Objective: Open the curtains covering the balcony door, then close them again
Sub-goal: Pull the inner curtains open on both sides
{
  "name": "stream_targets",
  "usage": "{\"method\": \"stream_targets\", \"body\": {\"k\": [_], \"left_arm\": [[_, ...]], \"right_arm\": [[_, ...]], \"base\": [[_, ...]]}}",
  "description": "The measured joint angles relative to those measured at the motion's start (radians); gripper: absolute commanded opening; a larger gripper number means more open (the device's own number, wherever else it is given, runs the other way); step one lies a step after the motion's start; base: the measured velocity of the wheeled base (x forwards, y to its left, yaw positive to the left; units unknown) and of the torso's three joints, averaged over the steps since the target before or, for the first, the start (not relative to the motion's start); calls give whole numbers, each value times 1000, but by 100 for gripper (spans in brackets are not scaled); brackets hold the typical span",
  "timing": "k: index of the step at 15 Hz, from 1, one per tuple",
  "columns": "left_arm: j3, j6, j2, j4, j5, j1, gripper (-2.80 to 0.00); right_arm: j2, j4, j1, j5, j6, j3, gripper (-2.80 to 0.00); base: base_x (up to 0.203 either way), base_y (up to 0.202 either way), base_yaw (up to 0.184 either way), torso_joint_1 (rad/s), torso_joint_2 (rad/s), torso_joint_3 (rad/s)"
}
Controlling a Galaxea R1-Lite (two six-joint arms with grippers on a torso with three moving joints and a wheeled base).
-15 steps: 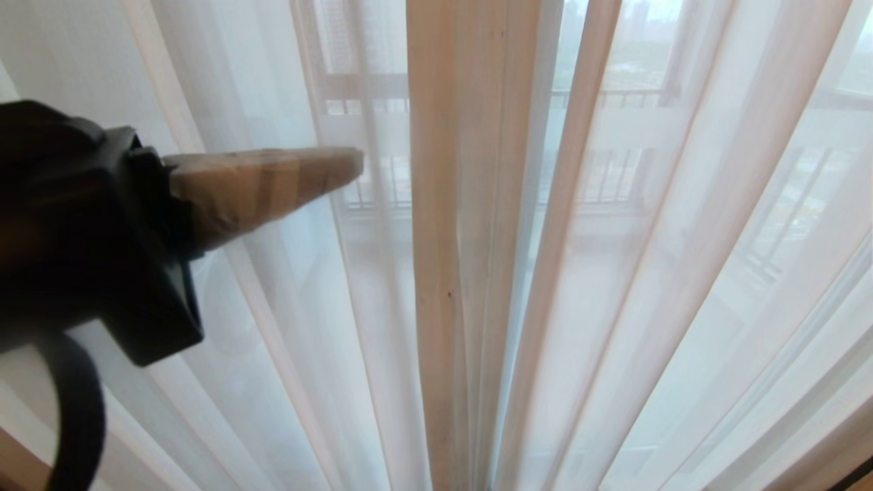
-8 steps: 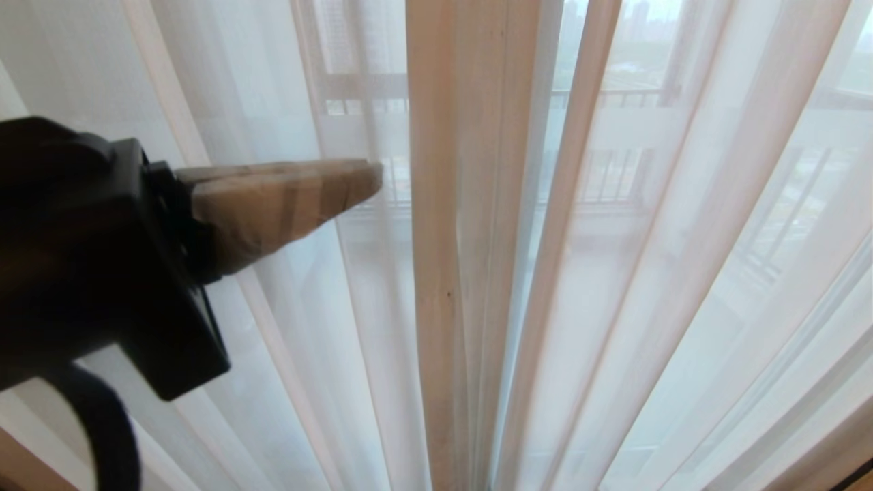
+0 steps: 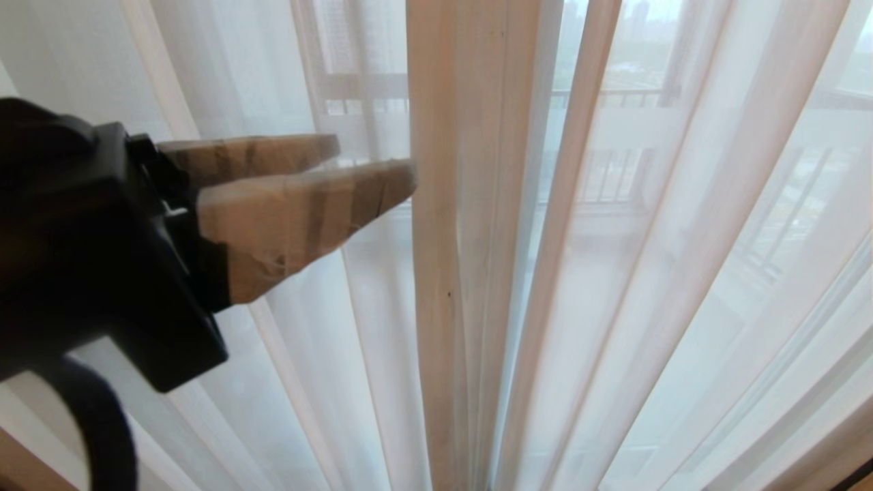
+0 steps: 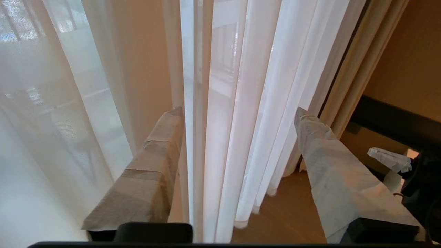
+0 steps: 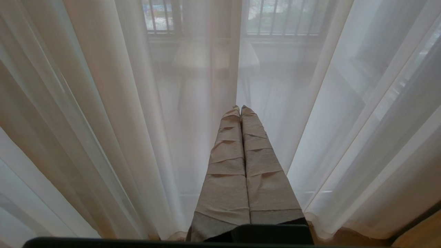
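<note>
The thin sheer white pleated curtains (image 3: 614, 273) hang drawn shut across the whole frame, a railing showing faintly through them. At centre left, the left end effector (image 3: 372, 167), its fingers wrapped in beige tape, stands parted beside a bunched central fold, gripping nothing. The right end effector (image 5: 240, 108) (seen only from its wrist) is pressed closed, empty.

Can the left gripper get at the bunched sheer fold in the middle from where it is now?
Probably yes. The left gripper is open beside the bunched fold of the sheer curtains, nothing lies between them, and in the left wrist view its fingers already sit either side of hanging folds.
</note>
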Motion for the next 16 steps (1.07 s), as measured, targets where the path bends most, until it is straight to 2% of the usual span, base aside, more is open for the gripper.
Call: {"method": "stream_targets", "body": {"k": [3, 9, 12, 14, 16], "left_arm": [[-3, 6, 6, -1, 38, -7, 0], [-57, 6, 76, -1, 45, 0, 0], [-114, 18, 142, -11, 121, 12, 0], [-144, 31, 194, -57, 174, 15, 0], [-166, 73, 244, -126, 211, 34, 0]], "right_arm": [[0, 0, 0, 0, 0, 0, -280], [0, 1, 0, 0, 0, 0, -280], [0, 0, 0, 0, 0, 0, -280], [0, 0, 0, 0, 0, 0, -280], [0, 0, 0, 0, 0, 0, -280]], "base": [[0, 0, 0, 0, 0, 0], [0, 0, 0, 0, 0, 0], [0, 0, 0, 0, 0, 0], [0, 0, 0, 0, 0, 0], [0, 0, 0, 0, 0, 0]]}}
